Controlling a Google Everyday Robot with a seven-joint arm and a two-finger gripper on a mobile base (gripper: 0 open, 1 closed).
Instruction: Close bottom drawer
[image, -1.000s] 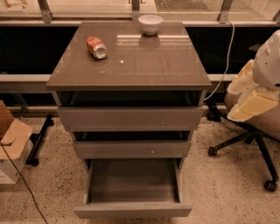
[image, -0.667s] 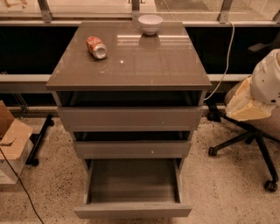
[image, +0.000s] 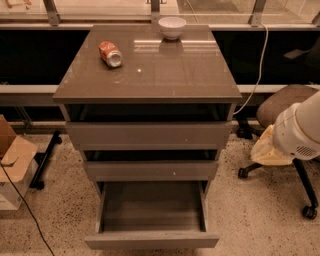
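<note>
The bottom drawer (image: 152, 240) is at the foot of the desk (image: 170, 75), down by the floor. It is pulled far out, so you can look right into its tray. I see nothing in the tray. The middle drawer (image: 150, 170) and the top drawer (image: 148, 135) each stick out just a little.

The pincer (image: 266, 150) is off to the right of the desk, about level with the middle drawer and in front of a chair (image: 285, 102). It is well apart from the bottom drawer and touches nothing. It is pressed together.

The drawer looks hard and stiff, so it should not bend. With no load in the tray it is likely light and should slide with ease. Its front is flat, shiny and has no handle. There is nothing to pinch, and a grip there could slip.

So I think a push is better than a grab. The best spot looks like the middle of the flat front, pushing straight in toward the desk. A push near one end might turn the drawer and make it stick. The pincer would first need to go low and come round to the front.

A hard shove may shake the desk. The can (image: 110, 53) lies on its side up there and could roll. The bowl (image: 172, 27) sits near the back edge.
</note>
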